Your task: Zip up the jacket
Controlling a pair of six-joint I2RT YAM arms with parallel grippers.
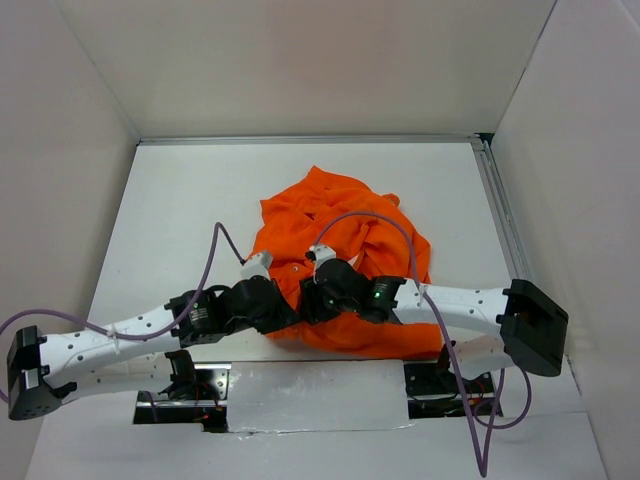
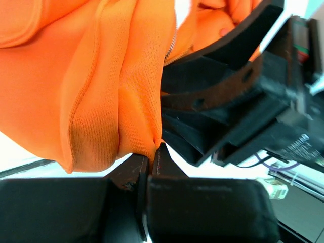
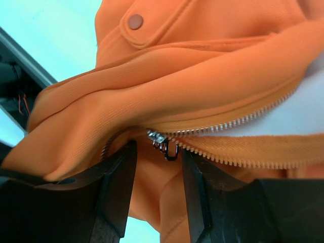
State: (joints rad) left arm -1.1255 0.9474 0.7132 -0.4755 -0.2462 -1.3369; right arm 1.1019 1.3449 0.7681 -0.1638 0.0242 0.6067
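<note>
The bright orange jacket (image 1: pixel 345 235) lies crumpled in the middle of the white table. My left gripper (image 1: pixel 283 306) is at its near edge, and the left wrist view shows it (image 2: pixel 150 157) shut on a fold of the orange hem (image 2: pixel 136 101). Right beside it is my right gripper (image 1: pixel 318 292). In the right wrist view its jaws (image 3: pixel 158 152) stand open on either side of the silver zipper slider and its pull (image 3: pixel 167 144), with a gap on both sides. The two rows of zipper teeth (image 3: pixel 243 121) run apart to the right. A snap on a pocket flap (image 3: pixel 135 21) shows above.
White walls enclose the table on three sides. A metal rail (image 1: pixel 497 210) runs along the right edge. Foil tape (image 1: pixel 310 392) covers the near edge between the arm bases. Purple cables (image 1: pixel 222 245) loop over both arms. The black body of the right gripper (image 2: pixel 238 96) crowds the left wrist view.
</note>
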